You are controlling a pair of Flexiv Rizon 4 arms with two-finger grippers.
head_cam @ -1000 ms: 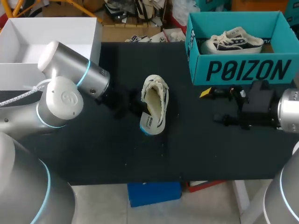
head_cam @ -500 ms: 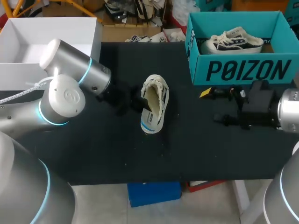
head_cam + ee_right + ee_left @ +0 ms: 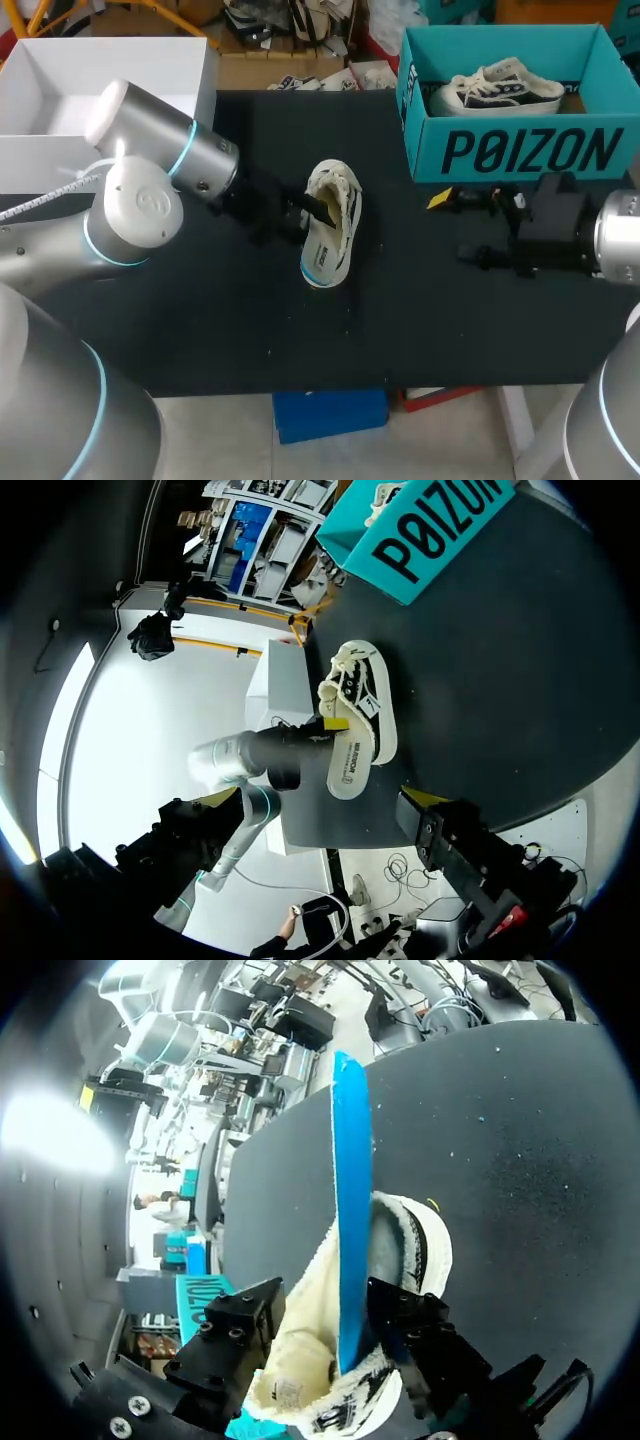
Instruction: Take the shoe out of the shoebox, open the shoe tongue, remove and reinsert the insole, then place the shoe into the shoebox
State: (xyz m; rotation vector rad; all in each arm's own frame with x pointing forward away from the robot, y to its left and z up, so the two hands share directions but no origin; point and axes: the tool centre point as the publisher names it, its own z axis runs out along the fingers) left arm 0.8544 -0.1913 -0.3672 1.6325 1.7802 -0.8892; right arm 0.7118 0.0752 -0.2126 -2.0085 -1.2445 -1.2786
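Since a second ago my left hand (image 3: 312,210) has pushed further in. The shoe (image 3: 331,238) still stands upright on its sole, in the middle of the tabletop (image 3: 200,320). The hand grips the shoe's side wall, one finger inside the opening. Its yellow tips are hidden in its own wrist view, and I can't tell insole from lining. My right hand (image 3: 458,228) hasn't moved, spread wide and holding nothing, below the shoebox (image 3: 520,152). Its wrist view shows both tips.
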